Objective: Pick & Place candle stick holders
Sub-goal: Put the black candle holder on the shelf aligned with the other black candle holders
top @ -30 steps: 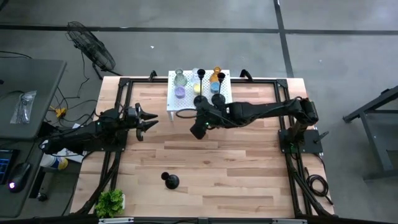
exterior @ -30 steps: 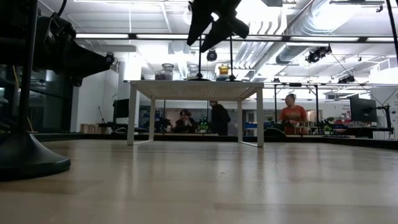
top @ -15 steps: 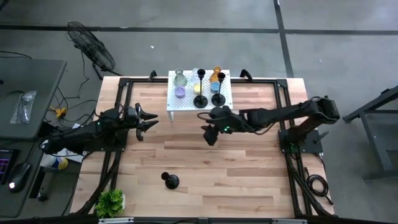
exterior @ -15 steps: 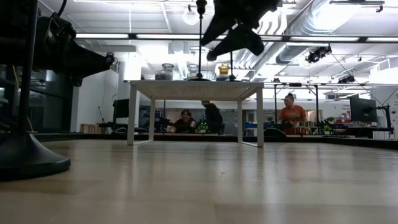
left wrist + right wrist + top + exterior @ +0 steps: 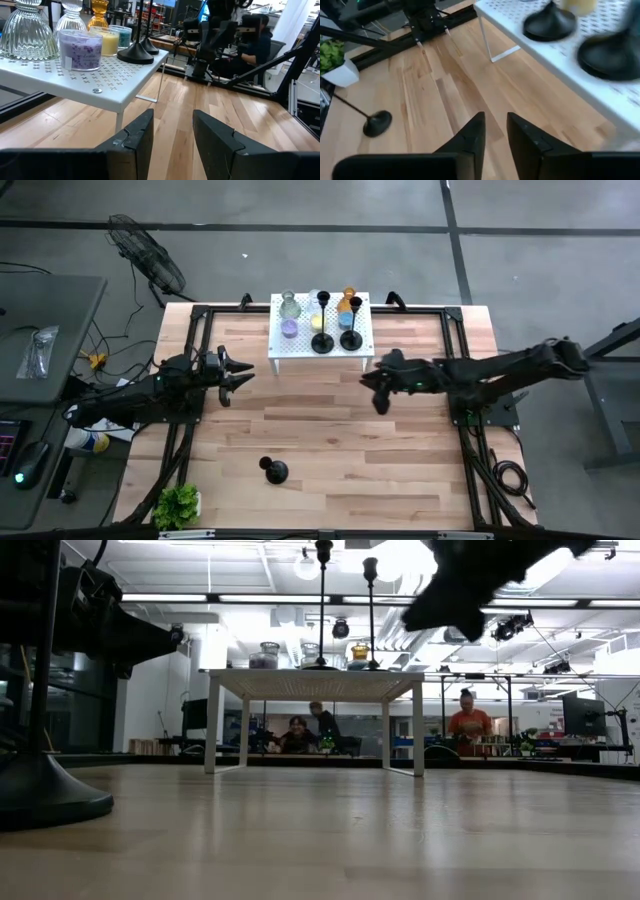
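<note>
Overhead view first: wooden tabletop (image 5: 330,435) with white perforated stand (image 5: 320,338) at far middle, carrying two black candle stick holders (image 5: 337,340) upright beside small glass cups (image 5: 290,328). Third holder (image 5: 273,470) alone on bare wood near front edge, left of centre, apparently upright, well apart from both arms. Right pincer (image 5: 376,380) hovering just off stand's right front corner, empty, fingers narrowly parted. Left pincer (image 5: 238,370) waiting near left rail, level with stand, fingers apart and empty. Lone holder forward and leftward of right pincer, straight forward of left pincer; by judgement left arm somewhat nearer, though right arm looks like the working one. Low view: stand (image 5: 315,685) seen level across wood, two thin stems (image 5: 322,600) rising vertically from it, dark right pincer (image 5: 470,585) above and right of stand. Left wrist view: own pincer (image 5: 172,137) parted on nothing, purple cup (image 5: 80,49) and black flared bases (image 5: 135,52) on stand ahead. Right wrist view: own pincer (image 5: 495,137) with narrow gap, nothing between; lone holder (image 5: 367,117) on wood ahead, stem slanting across this picture, green plant (image 5: 332,55) beyond.
</note>
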`<action>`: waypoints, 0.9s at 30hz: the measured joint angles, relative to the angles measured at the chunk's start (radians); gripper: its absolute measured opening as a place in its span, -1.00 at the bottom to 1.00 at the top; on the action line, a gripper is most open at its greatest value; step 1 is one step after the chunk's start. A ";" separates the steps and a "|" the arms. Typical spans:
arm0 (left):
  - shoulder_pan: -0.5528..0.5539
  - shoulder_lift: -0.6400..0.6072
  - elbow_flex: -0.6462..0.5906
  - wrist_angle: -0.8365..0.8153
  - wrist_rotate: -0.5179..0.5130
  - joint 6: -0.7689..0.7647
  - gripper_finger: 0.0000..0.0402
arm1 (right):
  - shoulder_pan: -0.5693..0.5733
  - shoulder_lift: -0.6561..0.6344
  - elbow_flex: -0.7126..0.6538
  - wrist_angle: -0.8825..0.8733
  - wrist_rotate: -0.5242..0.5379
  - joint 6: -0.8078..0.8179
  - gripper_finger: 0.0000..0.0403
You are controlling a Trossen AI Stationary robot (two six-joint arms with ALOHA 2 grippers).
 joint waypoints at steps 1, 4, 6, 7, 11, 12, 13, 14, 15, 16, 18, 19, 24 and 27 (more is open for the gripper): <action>0.000 0.000 0.000 0.000 0.000 0.000 -0.33 | 0.000 -0.040 -0.038 0.008 0.003 -0.008 -0.66; 0.000 0.000 0.000 0.000 0.000 0.000 -0.33 | 0.000 -0.158 -0.154 0.048 0.003 -0.026 -0.71; 0.000 0.000 0.000 0.000 0.000 0.000 -0.33 | 0.000 -0.241 -0.232 0.080 0.003 -0.026 -0.74; 0.000 0.000 0.000 0.000 0.000 0.000 -0.33 | 0.000 -0.281 -0.268 0.095 0.003 -0.025 -0.75; 0.000 0.000 0.000 0.000 0.000 0.000 -0.33 | 0.000 -0.443 -0.405 0.114 0.000 -0.025 -0.77; 0.000 0.000 0.000 0.000 0.000 0.000 -0.33 | 0.000 -0.480 -0.433 0.126 0.000 -0.025 -0.77; 0.000 0.000 0.000 0.000 0.000 0.000 -0.33 | 0.000 -0.516 -0.459 0.130 0.000 -0.025 -0.77; 0.000 0.000 0.000 0.000 0.000 0.000 -0.33 | 0.000 -0.551 -0.482 0.131 0.000 -0.025 -0.77; 0.000 0.000 0.000 0.000 0.000 0.000 -0.33 | 0.000 -0.582 -0.504 0.130 0.000 -0.025 -0.77; 0.000 0.000 0.000 0.000 0.000 0.000 -0.33 | 0.000 -0.611 -0.521 0.128 -0.001 -0.025 -0.78; 0.000 0.000 0.000 0.000 0.000 0.000 -0.33 | 0.000 -0.663 -0.549 0.129 -0.001 -0.032 -0.78; 0.000 0.000 0.000 0.000 0.000 0.000 -0.33 | 0.000 -0.687 -0.560 0.130 -0.002 -0.047 -0.79; 0.000 0.000 0.000 0.000 0.000 0.000 -0.33 | 0.000 -0.787 -0.604 0.134 -0.006 -0.130 -0.79; 0.000 0.000 0.000 0.000 0.000 0.000 -0.33 | 0.000 -0.842 -0.634 0.151 -0.025 -0.177 -0.79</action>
